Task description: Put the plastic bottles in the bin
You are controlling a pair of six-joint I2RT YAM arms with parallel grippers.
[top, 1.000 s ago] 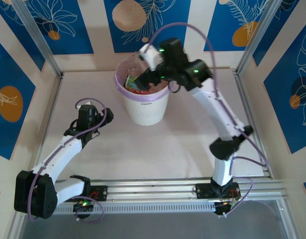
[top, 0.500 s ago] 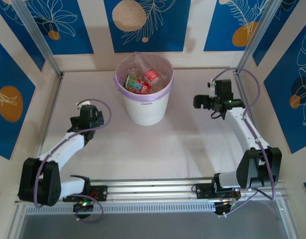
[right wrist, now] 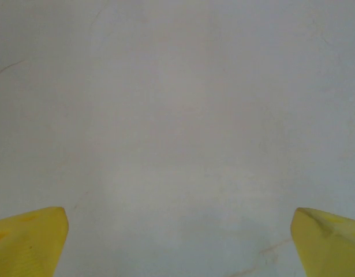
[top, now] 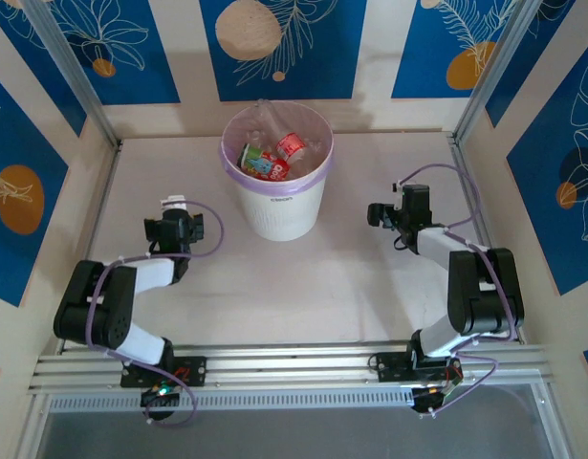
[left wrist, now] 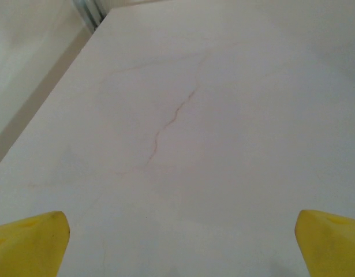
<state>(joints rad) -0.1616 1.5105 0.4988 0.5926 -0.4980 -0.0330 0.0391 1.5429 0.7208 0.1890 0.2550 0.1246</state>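
standing near the middle of the bench's far edge, the bin is upright, with its lilac liner folded over the rim. the plastic bottles lie jumbled inside it, below the rim: red-labelled ones, and one with green on it toward the left. how many there are cannot be told from above.

the left gripper hangs low over the bench toward its left edge, well apart from the bin, its arm folded back toward the near-left corner. in the left wrist view its yellow fingertips are spread wide with nothing between them, and a thin reddish crack runs across the pale surface ahead.

the right gripper sits toward the right edge and points left toward the bin, with plain bench surface between the two. its fingertips are likewise spread wide over bare surface, holding nothing.

an aluminium rail runs along the near edge and carries both arm bases. blue patterned wall panels and slanting metal posts close in the far corners.
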